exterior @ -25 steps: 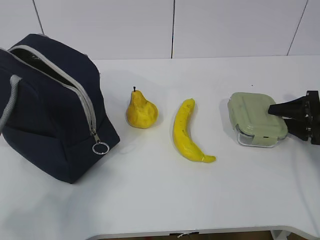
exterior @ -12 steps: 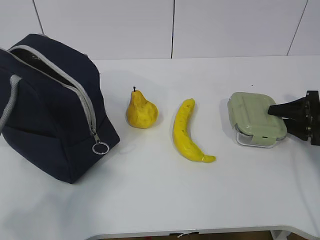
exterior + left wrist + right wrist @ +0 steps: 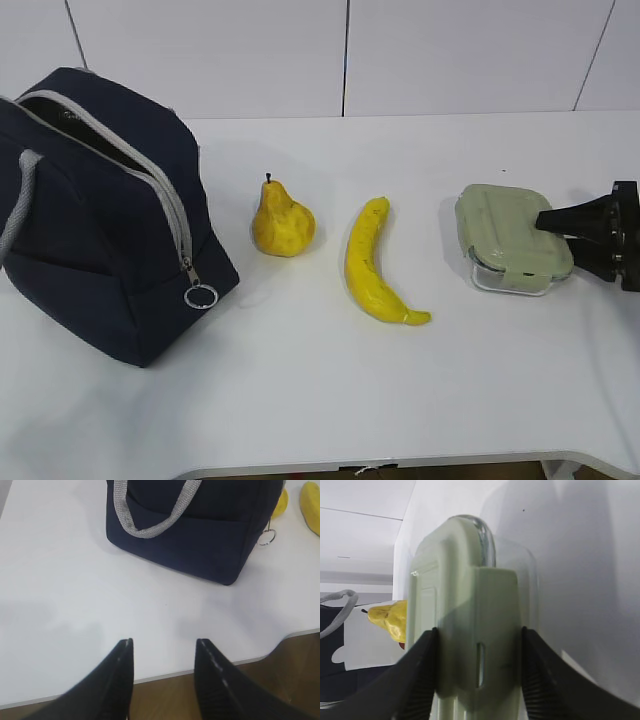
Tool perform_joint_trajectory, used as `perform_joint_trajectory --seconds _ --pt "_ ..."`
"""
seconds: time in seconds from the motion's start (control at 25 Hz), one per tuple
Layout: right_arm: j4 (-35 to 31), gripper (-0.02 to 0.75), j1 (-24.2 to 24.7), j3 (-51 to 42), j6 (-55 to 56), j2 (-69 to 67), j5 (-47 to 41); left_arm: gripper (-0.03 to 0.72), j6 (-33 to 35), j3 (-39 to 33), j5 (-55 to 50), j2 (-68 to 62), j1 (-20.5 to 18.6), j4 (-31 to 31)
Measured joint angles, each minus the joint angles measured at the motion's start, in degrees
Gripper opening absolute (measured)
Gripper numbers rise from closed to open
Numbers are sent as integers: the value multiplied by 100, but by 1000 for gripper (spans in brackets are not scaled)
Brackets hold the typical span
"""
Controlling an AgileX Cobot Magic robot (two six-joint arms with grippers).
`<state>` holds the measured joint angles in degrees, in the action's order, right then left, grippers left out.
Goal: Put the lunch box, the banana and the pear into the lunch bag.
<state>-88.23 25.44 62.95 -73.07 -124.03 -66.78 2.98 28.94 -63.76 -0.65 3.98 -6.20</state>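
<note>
Navy lunch bag (image 3: 100, 210) with grey zipper, yellow pear (image 3: 283, 222), yellow banana (image 3: 372, 265), sage-green-lidded lunch box (image 3: 512, 238)

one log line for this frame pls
phase: grasping lunch box | right gripper: fingers on both sides of box | left gripper: open, idle | pear, banana: on table | bag: unzipped

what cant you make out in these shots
- Inside of the bag: exterior view, dark behind the open zipper; contents cannot be told.
- Left gripper: absent from the exterior view; left wrist view shows only the fingertips, cut by the bottom edge.
- Banana: left wrist view, only an end shows at the right edge.
- Lunch box contents: right wrist view, the lid and right gripper fingers block them.
- Right arm: exterior view, cut by the right edge.
</note>
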Motion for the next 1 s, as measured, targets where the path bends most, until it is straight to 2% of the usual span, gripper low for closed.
perform_joint_trajectory --seconds 0.68,1.0 --pt "346 378 0 0 545 570 252 288 0 14 0 0 0 0" --pt "411 378 0 0 811 924 252 288 165 674 -197 -437 0 -4"
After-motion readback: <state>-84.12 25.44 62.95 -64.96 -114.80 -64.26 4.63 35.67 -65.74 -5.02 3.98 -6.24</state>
